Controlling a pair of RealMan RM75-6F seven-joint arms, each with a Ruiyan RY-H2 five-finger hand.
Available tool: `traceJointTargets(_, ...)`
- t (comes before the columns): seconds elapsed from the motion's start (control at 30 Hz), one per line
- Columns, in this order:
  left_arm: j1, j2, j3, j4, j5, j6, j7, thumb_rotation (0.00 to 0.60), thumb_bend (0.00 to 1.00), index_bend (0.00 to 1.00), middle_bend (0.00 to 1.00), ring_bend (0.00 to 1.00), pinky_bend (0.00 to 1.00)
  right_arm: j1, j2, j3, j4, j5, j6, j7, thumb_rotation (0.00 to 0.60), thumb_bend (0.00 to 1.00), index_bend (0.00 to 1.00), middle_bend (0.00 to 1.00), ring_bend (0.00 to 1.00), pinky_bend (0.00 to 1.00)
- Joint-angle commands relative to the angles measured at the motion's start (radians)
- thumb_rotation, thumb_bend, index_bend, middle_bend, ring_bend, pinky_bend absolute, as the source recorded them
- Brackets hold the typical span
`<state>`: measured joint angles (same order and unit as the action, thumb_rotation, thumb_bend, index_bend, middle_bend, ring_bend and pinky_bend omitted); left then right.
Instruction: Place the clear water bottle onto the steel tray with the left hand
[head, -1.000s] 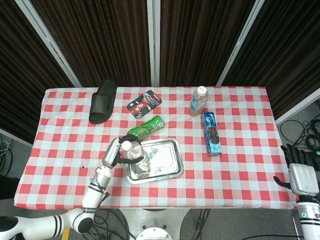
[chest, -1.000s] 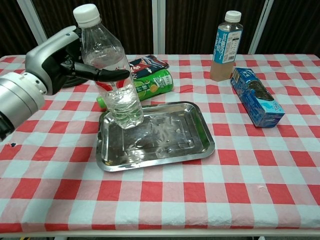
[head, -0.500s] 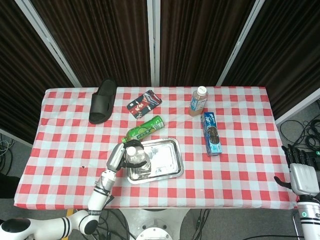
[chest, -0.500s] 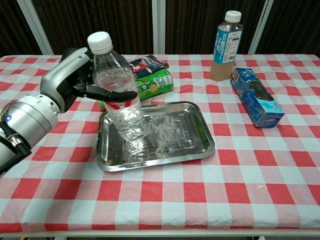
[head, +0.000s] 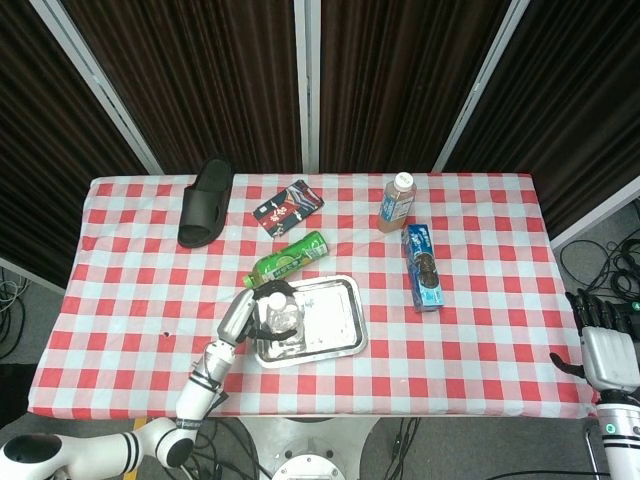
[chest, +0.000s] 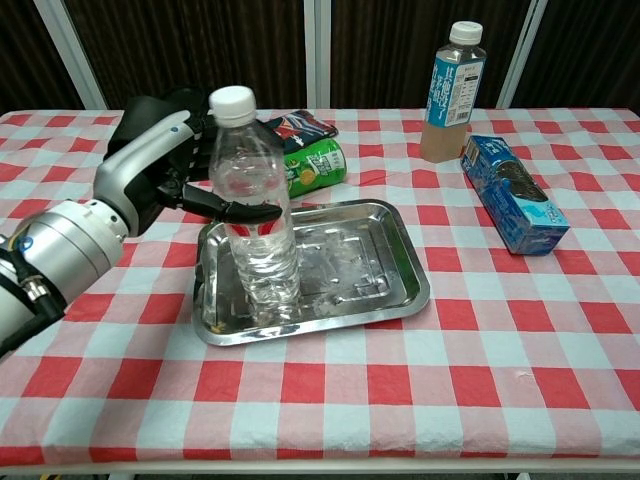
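The clear water bottle (chest: 256, 210) with a white cap stands upright on the left part of the steel tray (chest: 370, 262). My left hand (chest: 165, 172) wraps around its upper body from the left, fingers across the front. In the head view the bottle (head: 277, 316) sits at the left end of the tray (head: 335, 320) with my left hand (head: 238, 316) beside it. My right hand (head: 603, 350) hangs off the table's right edge, holding nothing; how its fingers lie is unclear.
A green bottle (chest: 315, 165) lies just behind the tray. A red patterned packet (chest: 297, 128) and a black slipper (head: 205, 201) sit further back. A tea bottle (chest: 453, 92) and a blue cookie box (chest: 513, 193) are at the right.
The bottle came down from a tilt above the tray's left end. It now stands upright on the tray, and my left hand moved down and right with it.
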<state>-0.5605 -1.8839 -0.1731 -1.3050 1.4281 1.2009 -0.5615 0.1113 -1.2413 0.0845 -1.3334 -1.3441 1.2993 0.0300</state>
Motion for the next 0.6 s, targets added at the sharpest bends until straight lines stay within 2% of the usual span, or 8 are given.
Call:
traceJointTargets(0.03, 0.001, 0.006, -0.006, -0.009, -0.002, 0.002, 0.000, 0.600, 0.03, 0.32, 0.42, 0.35, 0.39, 0.000, 0.000, 0.000, 0.000, -0.002, 0.002, 0.001, 0.600, 0.10, 0.00, 0.00, 0.00, 0.00)
traceJointTargets(0.2, -0.002, 0.032, -0.023, -0.064, 0.002, 0.008, 0.009, 0.600, 0.02, 0.31, 0.41, 0.34, 0.37, -0.001, 0.000, -0.001, 0.001, -0.003, 0.002, 0.001, 0.600, 0.10, 0.00, 0.00, 0.00, 0.00)
traceJointTargets(0.33, -0.014, 0.087, -0.060, -0.172, 0.019, 0.026, 0.041, 0.600, 0.00, 0.28, 0.40, 0.31, 0.33, 0.000, 0.001, 0.001, 0.000, -0.001, 0.001, 0.001, 0.600, 0.10, 0.00, 0.00, 0.00, 0.00)
traceJointTargets(0.47, -0.034, 0.187, -0.132, -0.350, -0.026, -0.006, 0.104, 0.600, 0.00, 0.23, 0.36, 0.27, 0.28, 0.001, 0.001, 0.001, -0.002, -0.001, 0.001, -0.001, 0.600, 0.10, 0.00, 0.00, 0.00, 0.00)
traceJointTargets(0.6, -0.051, 0.274, -0.213, -0.472, -0.084, -0.018, 0.193, 0.600, 0.00, 0.22, 0.35, 0.26, 0.27, 0.000, 0.002, 0.002, -0.004, -0.003, 0.006, -0.002, 0.600, 0.10, 0.00, 0.00, 0.00, 0.00)
